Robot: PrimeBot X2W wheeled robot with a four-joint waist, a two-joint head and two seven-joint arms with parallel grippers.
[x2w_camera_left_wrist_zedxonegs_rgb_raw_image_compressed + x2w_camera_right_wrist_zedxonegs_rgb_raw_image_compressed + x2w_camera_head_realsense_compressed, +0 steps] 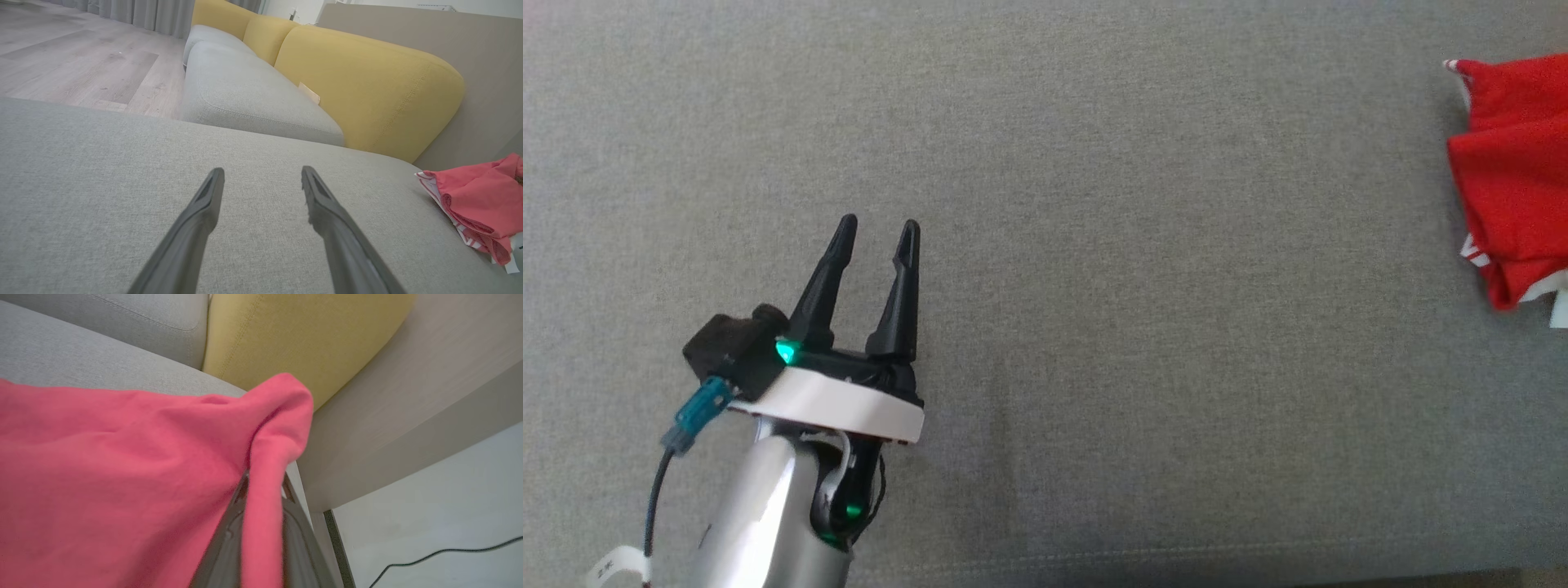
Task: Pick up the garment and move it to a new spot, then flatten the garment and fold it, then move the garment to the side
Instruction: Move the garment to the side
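While the right tool point(265, 479) pinches the garment point(122, 457), the left tool point(880, 222) gapes well apart.

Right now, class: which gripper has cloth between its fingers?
The right gripper: its fingers pinch the red garment. The left gripper is open, holding nothing.

right tool point(263, 488) pinching red garment point(122, 465), grey cushion point(81, 355) beyond; yellow backrest point(294, 330)

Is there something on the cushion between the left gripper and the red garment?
Nothing visible. Only bare grey cushion lies between the open left gripper and the red garment at the right edge. The right gripper is shut on a fold of it.
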